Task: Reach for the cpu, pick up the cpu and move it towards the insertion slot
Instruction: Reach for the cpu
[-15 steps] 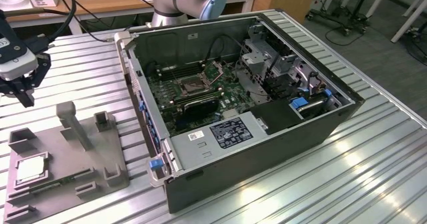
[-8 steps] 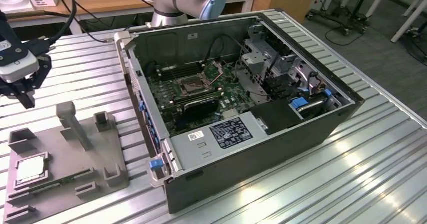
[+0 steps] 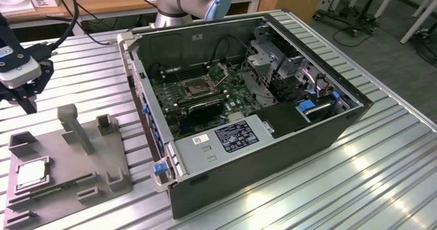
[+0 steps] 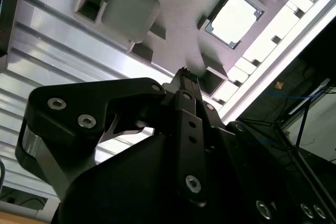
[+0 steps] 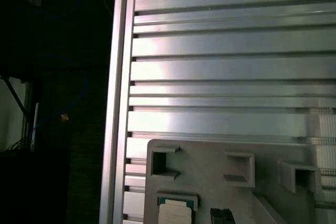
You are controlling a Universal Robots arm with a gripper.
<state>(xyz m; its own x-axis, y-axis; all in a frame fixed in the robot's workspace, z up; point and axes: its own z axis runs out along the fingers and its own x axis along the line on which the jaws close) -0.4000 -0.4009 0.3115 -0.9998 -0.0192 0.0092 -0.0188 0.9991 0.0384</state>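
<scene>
The cpu (image 3: 30,173) lies flat, pale face up, in a square recess of a grey holder plate (image 3: 68,161) at the exterior view's lower left. Both wrist views show the cpu (image 4: 234,18) (image 5: 176,212) too. My gripper (image 3: 29,106) hangs above the table just beyond the plate's far edge, a good way from the chip. Its dark fingertips (image 4: 184,74) are pressed together with nothing between them. The insertion slot (image 3: 194,90), a dark square in a silvery bracket, sits on the motherboard inside the open computer case (image 3: 273,138).
The grey holder plate carries upright posts (image 3: 75,127) and a green memory stick (image 3: 55,186). The case walls (image 3: 147,102) rise around the motherboard, with drive cages and cables (image 3: 287,76) inside. Ribbed aluminium table (image 3: 382,179) spreads around; its edge (image 5: 118,103) is near the plate.
</scene>
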